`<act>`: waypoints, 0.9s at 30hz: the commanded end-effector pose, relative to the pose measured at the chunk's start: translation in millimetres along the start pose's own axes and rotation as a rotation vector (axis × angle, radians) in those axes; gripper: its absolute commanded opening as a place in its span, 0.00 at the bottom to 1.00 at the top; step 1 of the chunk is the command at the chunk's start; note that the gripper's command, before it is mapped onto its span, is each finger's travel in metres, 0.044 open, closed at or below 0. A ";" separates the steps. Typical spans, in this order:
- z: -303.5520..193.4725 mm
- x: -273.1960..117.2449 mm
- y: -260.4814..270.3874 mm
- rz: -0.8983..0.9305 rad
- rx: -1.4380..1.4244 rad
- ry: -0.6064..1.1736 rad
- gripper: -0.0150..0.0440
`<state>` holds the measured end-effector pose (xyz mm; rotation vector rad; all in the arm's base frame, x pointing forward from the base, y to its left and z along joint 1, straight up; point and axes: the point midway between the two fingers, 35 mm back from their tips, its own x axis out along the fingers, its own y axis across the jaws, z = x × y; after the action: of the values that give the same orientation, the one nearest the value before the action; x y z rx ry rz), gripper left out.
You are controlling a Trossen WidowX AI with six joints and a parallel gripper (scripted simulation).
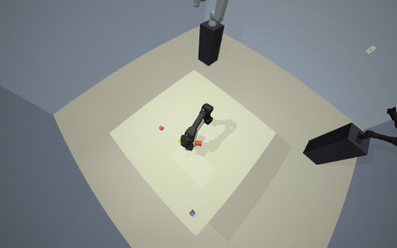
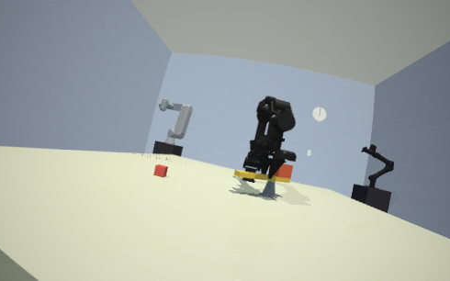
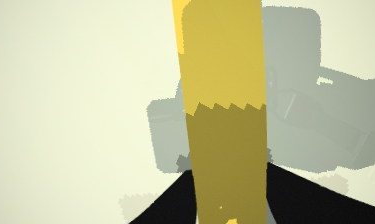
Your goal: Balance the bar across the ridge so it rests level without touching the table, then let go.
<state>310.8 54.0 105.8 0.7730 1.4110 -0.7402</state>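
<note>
Gripper [image 2: 264, 174] pinching the yellow bar [image 2: 262, 176] near mid-length, over the grey ridge [image 2: 269, 187]. Bar looks rigid, light and smooth (likely slip-prone on the apex); a central hold suits balancing.

We see blue-grey walls [image 2: 67, 69] | round wall clock [image 2: 319, 114] | beige floor [image 1: 100, 101] | pale table [image 2: 113, 220] | two black pedestals [image 1: 211, 42]
</note>
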 end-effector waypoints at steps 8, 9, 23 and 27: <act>-0.1 0.2 -0.1 -0.001 0.000 0.000 0.54; -0.1 0.2 -0.1 -0.001 0.000 0.000 0.54; -0.1 0.2 -0.1 -0.001 0.000 0.000 0.54; -0.1 0.2 -0.1 -0.001 0.000 0.000 0.54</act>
<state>310.9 54.0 105.7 0.7732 1.4107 -0.7399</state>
